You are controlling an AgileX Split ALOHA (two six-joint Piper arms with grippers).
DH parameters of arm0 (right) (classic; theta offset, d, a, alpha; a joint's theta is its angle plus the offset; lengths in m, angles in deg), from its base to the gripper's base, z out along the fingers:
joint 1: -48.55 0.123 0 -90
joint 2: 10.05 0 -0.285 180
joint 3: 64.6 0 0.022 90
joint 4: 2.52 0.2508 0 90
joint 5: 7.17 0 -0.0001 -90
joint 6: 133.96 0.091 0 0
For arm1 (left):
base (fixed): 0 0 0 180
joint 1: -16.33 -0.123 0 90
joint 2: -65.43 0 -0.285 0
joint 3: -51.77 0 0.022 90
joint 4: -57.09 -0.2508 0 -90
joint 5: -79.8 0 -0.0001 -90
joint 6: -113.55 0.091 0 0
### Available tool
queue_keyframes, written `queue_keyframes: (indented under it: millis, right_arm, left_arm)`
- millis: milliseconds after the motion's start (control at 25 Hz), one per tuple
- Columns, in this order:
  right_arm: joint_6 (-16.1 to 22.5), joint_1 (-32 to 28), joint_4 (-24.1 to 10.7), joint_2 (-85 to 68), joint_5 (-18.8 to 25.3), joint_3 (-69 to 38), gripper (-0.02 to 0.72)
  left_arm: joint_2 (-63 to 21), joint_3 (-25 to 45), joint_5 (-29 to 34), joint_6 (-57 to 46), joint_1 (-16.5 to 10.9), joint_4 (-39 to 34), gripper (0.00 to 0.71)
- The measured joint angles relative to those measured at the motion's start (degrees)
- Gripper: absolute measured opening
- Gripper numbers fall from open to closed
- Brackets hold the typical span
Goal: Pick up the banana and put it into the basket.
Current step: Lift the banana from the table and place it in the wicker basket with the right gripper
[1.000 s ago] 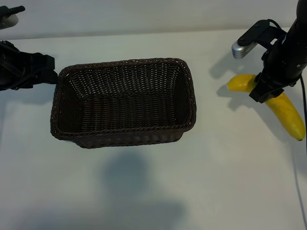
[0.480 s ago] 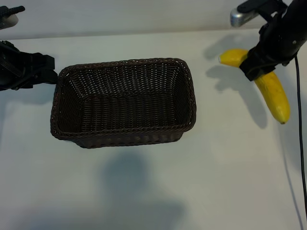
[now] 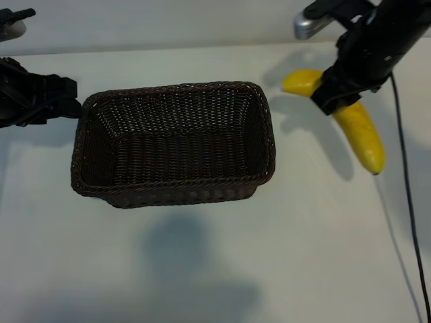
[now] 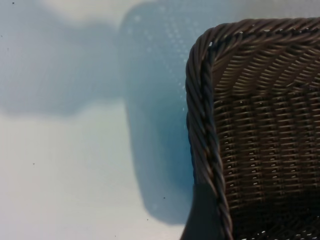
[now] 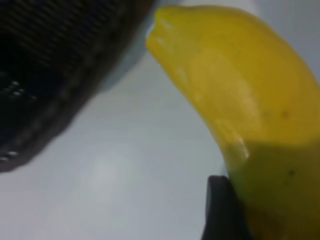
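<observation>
Carrying: right gripper (image 3: 335, 98) clamped on the banana (image 3: 360, 134), lifted clear of the table, beside the basket (image 3: 174, 190). Drop pending. Left gripper (image 3: 64, 97) open, parked.

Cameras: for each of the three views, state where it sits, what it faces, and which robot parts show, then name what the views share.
Exterior view: above the table, looking steeply down on the basket; the right gripper holds the banana, the left gripper sits by the basket's left end.
Left wrist view: on the left arm, facing a basket corner; one dark finger shows.
Right wrist view: on the right arm, facing the banana; one dark finger shows.
Shared: the basket appears in all three, the banana in two.
</observation>
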Motion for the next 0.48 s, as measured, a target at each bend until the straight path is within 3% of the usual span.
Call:
queue_keyframes:
  millis: [480]
  right_arm:
    - [4.6,5.1,0.4,0.0,-1.6,1.0,0.412]
  left_arm:
    - [0.0,0.0,0.4,0.0,0.0,0.1,0.588]
